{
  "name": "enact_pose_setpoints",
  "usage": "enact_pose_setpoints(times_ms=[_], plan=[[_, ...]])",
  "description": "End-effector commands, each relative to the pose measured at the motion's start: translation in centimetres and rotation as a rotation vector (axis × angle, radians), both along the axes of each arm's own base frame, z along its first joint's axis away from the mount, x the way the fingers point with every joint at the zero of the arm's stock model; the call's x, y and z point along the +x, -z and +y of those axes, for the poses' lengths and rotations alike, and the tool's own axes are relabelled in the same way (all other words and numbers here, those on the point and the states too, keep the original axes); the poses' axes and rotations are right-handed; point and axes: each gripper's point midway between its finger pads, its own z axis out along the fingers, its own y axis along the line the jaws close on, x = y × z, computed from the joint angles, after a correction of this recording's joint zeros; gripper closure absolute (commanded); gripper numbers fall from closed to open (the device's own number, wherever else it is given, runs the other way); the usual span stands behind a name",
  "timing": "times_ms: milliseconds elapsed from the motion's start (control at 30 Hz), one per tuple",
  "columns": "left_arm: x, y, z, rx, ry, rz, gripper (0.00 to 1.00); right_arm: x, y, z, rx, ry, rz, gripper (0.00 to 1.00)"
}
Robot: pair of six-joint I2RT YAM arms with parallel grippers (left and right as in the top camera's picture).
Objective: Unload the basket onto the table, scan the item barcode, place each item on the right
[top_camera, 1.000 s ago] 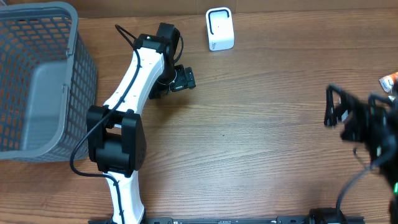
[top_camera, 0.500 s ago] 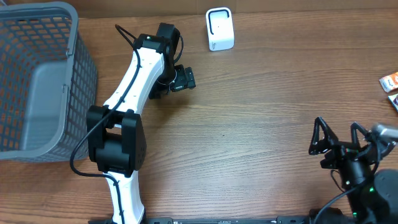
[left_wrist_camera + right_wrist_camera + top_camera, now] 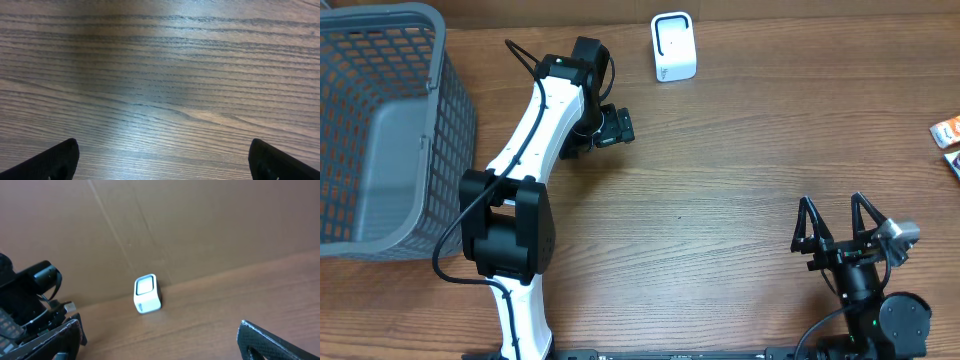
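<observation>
Wood-grain table point(image 3: 720, 200) fills the overhead view, with a plain brown wall behind it in the right wrist view. At 12 o'clock, close to the far edge, a small white barcode scanner point(image 3: 673, 46) stands upright; the right wrist camera shows its pale window facing the near side. A grey mesh basket point(image 3: 450, 110) sits at 9 to 10 o'clock.

At 3 o'clock, at the very edge of the overhead picture, lies a small orange-and-white packet point(image 3: 947, 130), with a second item point(image 3: 954, 163) just below it, cut off by the frame; neither is touched by an arm, and no barcode can be made out.

At 11 o'clock the left gripper point(image 3: 164, 161) points down at bare wood, its jaws spread wide with nothing between them. The right gripper point(image 3: 832, 205) is at 5 o'clock, well apart from the packet, with its fingers point(image 3: 807, 225) aimed toward the scanner and its jaws likewise wide apart and empty.
</observation>
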Motion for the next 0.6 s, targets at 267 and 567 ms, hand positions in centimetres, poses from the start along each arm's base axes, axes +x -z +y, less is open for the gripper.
enact_pose_setpoints(times_ms=[267, 567], plan=[[-0.2, 0.4, -0.3, -0.001, 0.003, 0.010, 0.00, 0.3, 0.1, -0.6, 0.019, 0.039, -0.081, 0.00], [-0.2, 0.4, -0.3, -0.001, 0.003, 0.011, 0.00, 0.4, -0.3, -1.7, 0.029, 0.101, -0.106, 0.00]])
